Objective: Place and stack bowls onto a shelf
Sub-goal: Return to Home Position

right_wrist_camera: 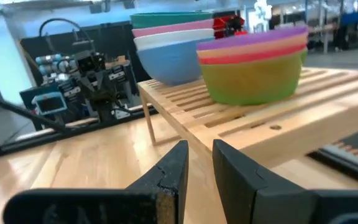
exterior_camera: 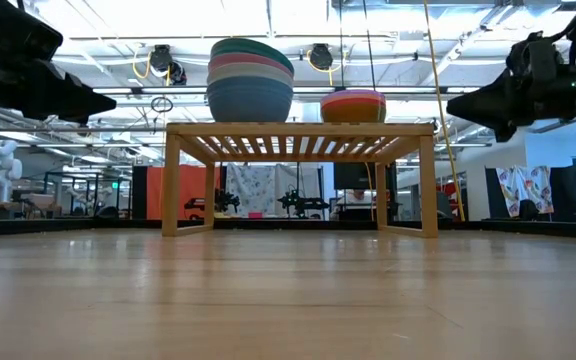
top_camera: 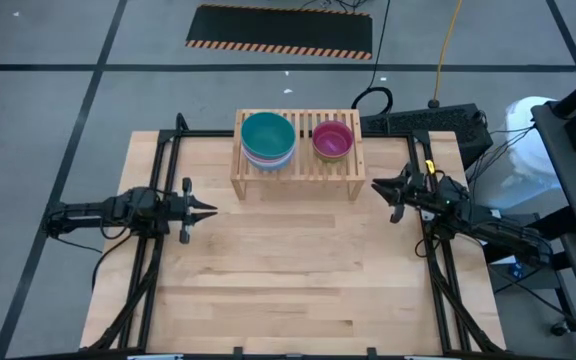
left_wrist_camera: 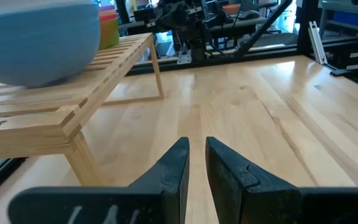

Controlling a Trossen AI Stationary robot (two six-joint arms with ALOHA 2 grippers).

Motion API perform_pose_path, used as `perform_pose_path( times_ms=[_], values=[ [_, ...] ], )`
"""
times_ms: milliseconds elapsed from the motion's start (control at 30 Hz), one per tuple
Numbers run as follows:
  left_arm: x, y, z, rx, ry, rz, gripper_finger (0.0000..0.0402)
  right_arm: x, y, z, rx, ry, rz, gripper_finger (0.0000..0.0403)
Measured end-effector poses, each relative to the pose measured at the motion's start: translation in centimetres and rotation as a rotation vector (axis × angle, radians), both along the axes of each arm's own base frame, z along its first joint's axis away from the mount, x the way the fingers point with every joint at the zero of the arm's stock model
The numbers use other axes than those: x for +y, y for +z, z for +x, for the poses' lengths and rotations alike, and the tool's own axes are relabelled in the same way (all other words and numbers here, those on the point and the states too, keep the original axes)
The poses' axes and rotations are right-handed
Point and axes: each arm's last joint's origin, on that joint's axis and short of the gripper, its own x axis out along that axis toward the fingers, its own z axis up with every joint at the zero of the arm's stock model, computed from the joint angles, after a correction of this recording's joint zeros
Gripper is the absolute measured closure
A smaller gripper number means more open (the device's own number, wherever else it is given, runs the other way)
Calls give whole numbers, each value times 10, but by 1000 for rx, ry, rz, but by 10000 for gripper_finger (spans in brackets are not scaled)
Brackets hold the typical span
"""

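Note:
The light-wood shelf [top_camera: 296,178] stands on its legs near the table's far edge. Two stacks of bowls rest on its slatted top. One stack [top_camera: 268,140] is teal on top, then pink, white and blue [exterior_camera: 250,100]. The other stack [top_camera: 332,139] is purple on top, then yellow, red and green [right_wrist_camera: 253,78]. My left gripper [top_camera: 211,210] [left_wrist_camera: 197,144] hovers slightly open, left of and nearer than the shelf. My right gripper [top_camera: 376,184] [right_wrist_camera: 199,146] hovers slightly open just right of the shelf. Both point toward the shelf and hold nothing.
Bare wood table [top_camera: 288,270] spreads in front of the shelf. Black frame rails [top_camera: 158,170] run along both sides of the table. A black box with cables [top_camera: 438,125] sits past the far right corner.

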Motion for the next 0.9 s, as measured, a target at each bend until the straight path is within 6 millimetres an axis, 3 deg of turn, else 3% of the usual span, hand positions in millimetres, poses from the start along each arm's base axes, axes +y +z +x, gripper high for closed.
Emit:
perform_pose_path(
  times_ms=[133, 900],
  values=[
    [0, 0, 0, 0, 1, -12, 341, 0, -2, 1, -10, -2, 94, 337],
    [0, 0, 0, 1, 2, -16, 341, 0, -2, 1, -6, -2, 85, 337]
  ],
)
